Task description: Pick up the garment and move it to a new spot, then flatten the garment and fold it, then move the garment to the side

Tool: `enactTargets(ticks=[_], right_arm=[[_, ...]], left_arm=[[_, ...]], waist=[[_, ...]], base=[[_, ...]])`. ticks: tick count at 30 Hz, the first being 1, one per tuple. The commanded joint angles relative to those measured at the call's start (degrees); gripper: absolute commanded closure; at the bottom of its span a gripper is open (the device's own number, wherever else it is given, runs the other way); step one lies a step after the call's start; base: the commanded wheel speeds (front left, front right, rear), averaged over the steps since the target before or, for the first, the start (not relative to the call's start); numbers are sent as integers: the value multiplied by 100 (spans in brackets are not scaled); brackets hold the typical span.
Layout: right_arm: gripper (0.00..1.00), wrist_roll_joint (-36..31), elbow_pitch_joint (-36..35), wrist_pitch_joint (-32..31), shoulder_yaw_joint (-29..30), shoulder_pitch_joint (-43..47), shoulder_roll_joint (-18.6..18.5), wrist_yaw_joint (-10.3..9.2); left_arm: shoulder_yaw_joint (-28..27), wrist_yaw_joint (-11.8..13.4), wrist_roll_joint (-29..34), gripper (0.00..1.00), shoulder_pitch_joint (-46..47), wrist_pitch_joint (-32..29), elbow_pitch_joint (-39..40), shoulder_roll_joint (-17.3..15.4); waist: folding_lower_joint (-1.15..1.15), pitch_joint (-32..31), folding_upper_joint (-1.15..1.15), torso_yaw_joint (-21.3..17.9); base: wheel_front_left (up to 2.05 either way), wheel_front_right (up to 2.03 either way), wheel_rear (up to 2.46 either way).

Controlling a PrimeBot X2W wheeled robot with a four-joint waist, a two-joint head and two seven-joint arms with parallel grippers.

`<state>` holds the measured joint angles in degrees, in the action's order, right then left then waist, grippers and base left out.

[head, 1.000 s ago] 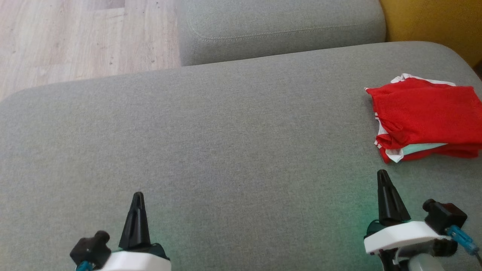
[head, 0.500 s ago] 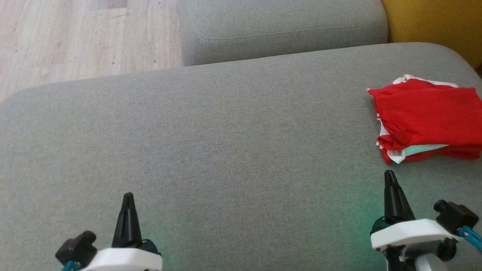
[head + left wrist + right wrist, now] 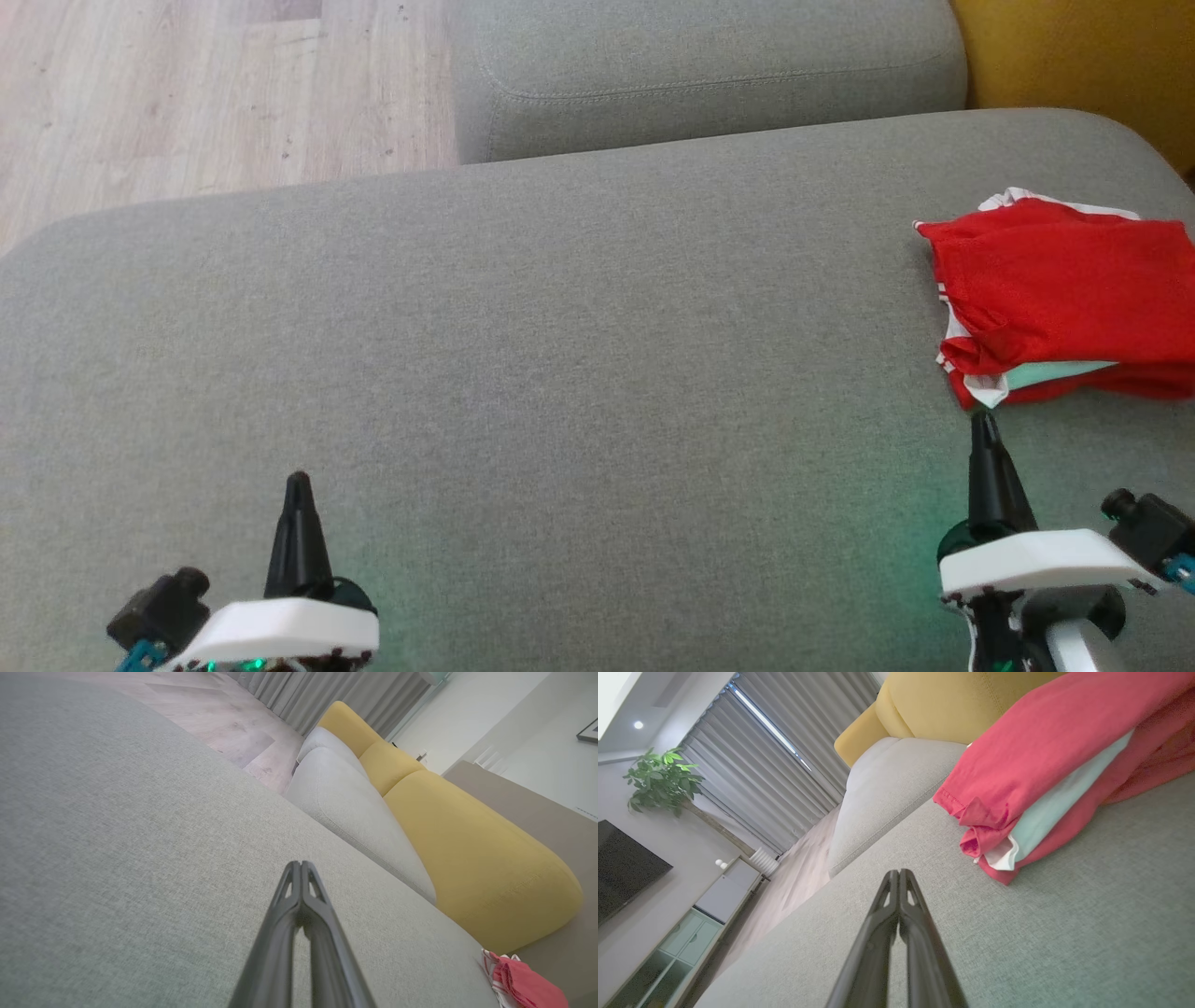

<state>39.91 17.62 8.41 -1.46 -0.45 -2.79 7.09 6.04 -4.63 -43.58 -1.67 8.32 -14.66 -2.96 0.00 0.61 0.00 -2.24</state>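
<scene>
Both shut and empty, my right tool (image 3: 982,422) has eased up just beside the folded red garment (image 3: 1055,289) at the sofa seat's (image 3: 560,327) right end while my left tool (image 3: 298,481) has drawn farther from it, so I judge the task done.

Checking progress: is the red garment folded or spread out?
Folded: the garment lies as a compact stack, layered edges showing, on the sofa.

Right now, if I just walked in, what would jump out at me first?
The bright red garment, folded with white and mint edges peeking out, lies at the right end of the big grey cushion. Next you'd notice the right gripper, shut and pointing at the garment from close by without touching it. Beyond them is the yellow backrest.
</scene>
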Motion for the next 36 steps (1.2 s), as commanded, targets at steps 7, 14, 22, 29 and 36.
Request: enactTargets(ticks=[7,14,22,29,36], right_arm=[[100,574,-224,-116,38,-291,-106,16],[100,1020,-237,-224,86,-315,-113,18],[100,1463,-251,-334,135,-339,-119,20],[100,1906,-264,-446,187,-363,-123,22],[100,2348,-278,-560,241,-388,-126,24]], left_arm=[[-202,-46,-510,100,323,-133,149,-44],[-289,-68,-919,100,364,-248,142,-47],[-376,-90,-1325,100,406,-364,134,-49],[-465,-112,-1732,100,448,-482,126,-50],[-555,-134,-2138,100,490,-600,118,-50]], waist=[[0,-4,0,20],[0,-8,0,39],[0,-11,0,58],[0,-15,0,76],[0,-18,0,95]], base=[[0,0,0],[0,0,0],[0,0,0],[0,0,0],[0,0,0]])
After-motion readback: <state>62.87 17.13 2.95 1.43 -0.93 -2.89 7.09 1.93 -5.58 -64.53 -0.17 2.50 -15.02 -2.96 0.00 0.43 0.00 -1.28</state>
